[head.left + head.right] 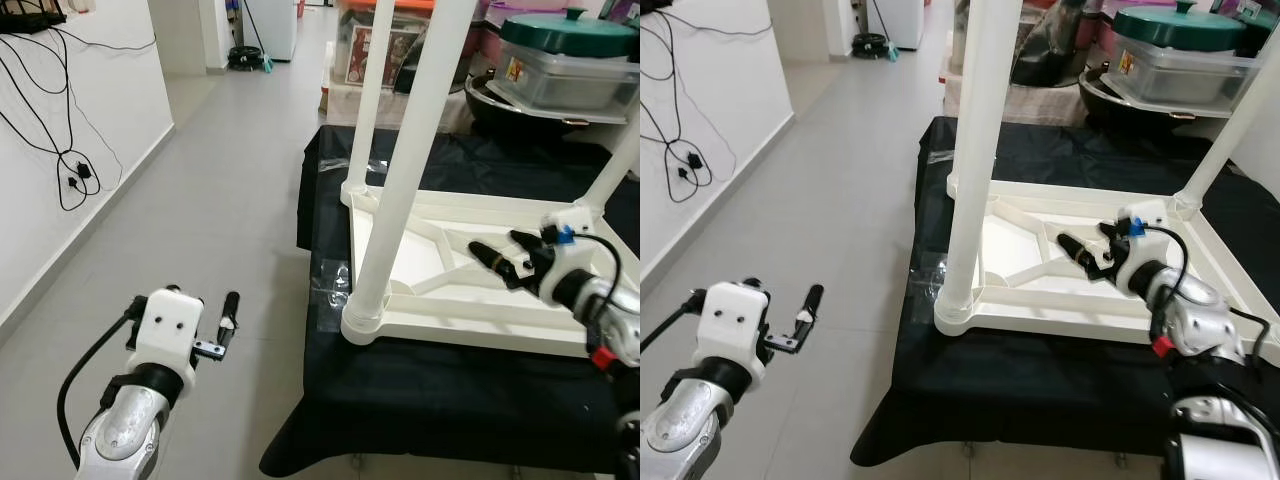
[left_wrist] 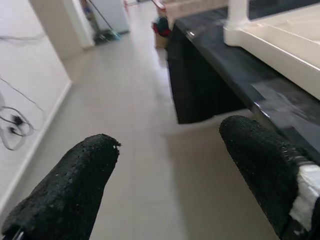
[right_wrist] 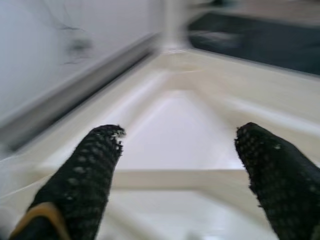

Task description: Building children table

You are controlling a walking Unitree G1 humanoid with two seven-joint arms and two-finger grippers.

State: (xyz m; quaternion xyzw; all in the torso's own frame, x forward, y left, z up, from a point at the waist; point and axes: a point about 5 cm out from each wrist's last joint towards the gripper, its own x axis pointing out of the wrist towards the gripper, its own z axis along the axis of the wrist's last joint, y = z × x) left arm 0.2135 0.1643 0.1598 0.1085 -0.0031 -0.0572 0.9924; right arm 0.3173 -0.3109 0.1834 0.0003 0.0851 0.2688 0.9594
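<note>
1. Table (image 1: 470, 290) lies upside down on black cloth (image 1: 440, 390), legs up; near leg (image 1: 405, 170) at corner socket, long axis vertical.
2. R gripper (image 1: 503, 262) over the underside ribs, fingers apart, empty; near leg at its 9 o'clock.
3. L gripper (image 1: 215, 322) over floor, fingers apart, empty; table at its 2 o'clock. R arm nearer.

The upturned white table (image 1: 470, 290) has its legs cut off by the top edge in both eye views. Its underside is motion-blurred in the right wrist view. The label on the clear lidded container (image 1: 565, 75) is too small to read.
</note>
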